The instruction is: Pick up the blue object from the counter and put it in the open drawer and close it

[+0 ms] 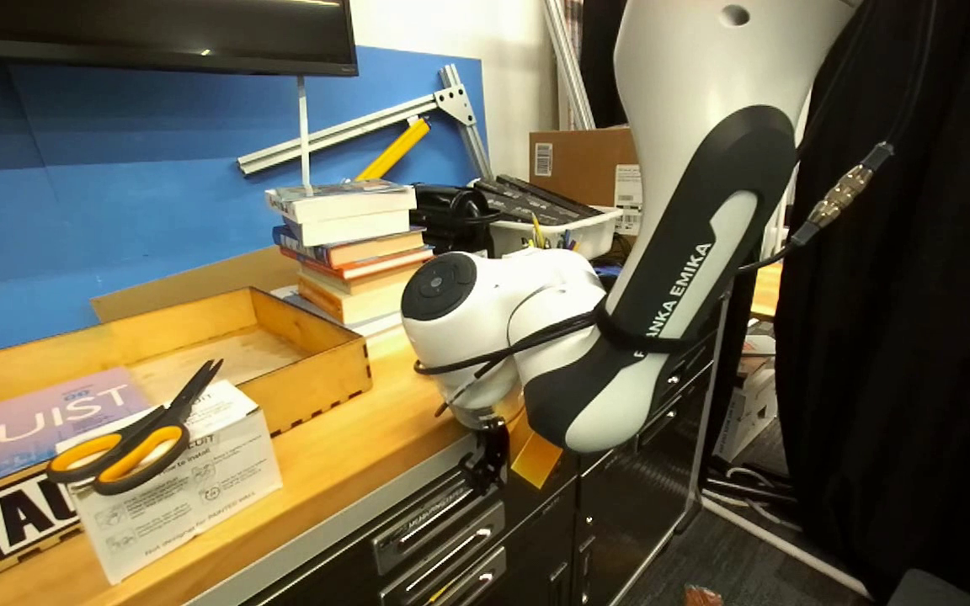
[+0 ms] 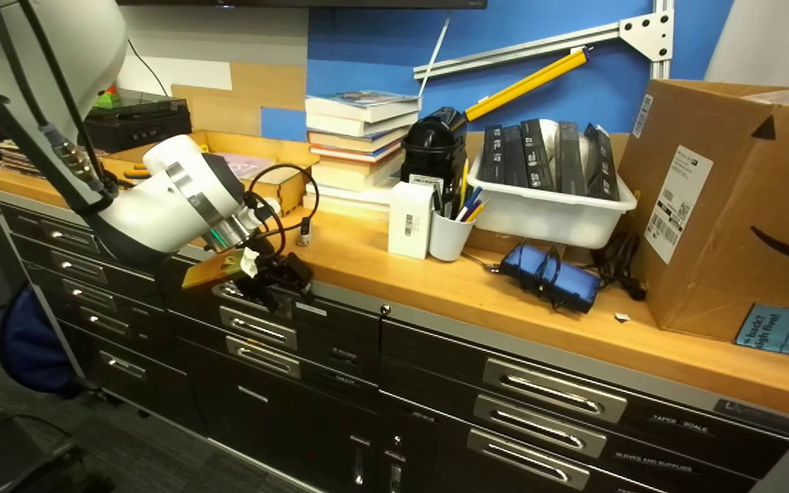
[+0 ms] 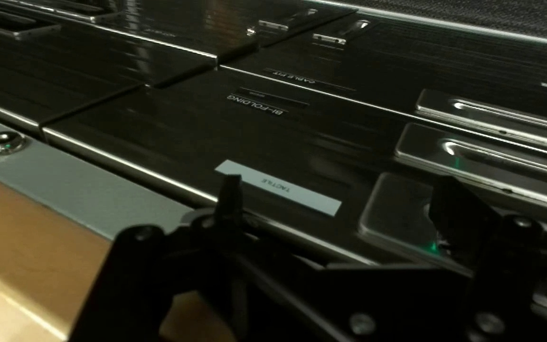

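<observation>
Jaws apart, you hover near the handle [image 3: 390, 213] of the closed drawer [image 3: 264, 154], but the blue block is away on the counter, right of the pen cup in exterior view 2.

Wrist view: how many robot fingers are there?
2 in view: one finger overlapping the TACTILE label, the other finger further right, overlapping a drawer handle. No others show.

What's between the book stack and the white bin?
In an exterior view: a black device; in front of it, a white box and pen cup on the counter.
</observation>
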You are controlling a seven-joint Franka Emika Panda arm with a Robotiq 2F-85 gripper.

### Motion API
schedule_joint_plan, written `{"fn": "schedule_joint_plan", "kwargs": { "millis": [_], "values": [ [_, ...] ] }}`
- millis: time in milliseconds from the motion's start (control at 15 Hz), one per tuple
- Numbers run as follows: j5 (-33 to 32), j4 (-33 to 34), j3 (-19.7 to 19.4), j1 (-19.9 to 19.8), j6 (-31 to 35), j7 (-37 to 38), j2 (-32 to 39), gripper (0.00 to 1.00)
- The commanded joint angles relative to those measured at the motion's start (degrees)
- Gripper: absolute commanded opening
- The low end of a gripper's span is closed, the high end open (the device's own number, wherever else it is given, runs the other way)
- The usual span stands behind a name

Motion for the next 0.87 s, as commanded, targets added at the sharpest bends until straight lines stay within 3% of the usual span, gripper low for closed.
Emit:
{"fn": "schedule_joint_plan", "kwargs": {
  "millis": [0,267,400,667,733,800],
  "values": [
    [9.5,-4.3,2.5,-4.5,-0.6,-9.1,-7.0,1.00],
    [29.7,-10.5,4.6,-10.1,-1.4,-25.2,-17.4,1.00],
    [39.3,-12.0,4.2,-10.5,-4.3,-33.5,-23.0,1.00],
    [49.3,-12.0,3.1,-9.7,-15.9,-44.9,-34.7,1.00],
    [45.1,-10.0,3.7,-10.5,-11.6,-39.3,-27.6,1.00],
    [47.1,-10.0,3.7,-10.5,-14.3,-41.8,-30.4,1.00]
  ]
}}
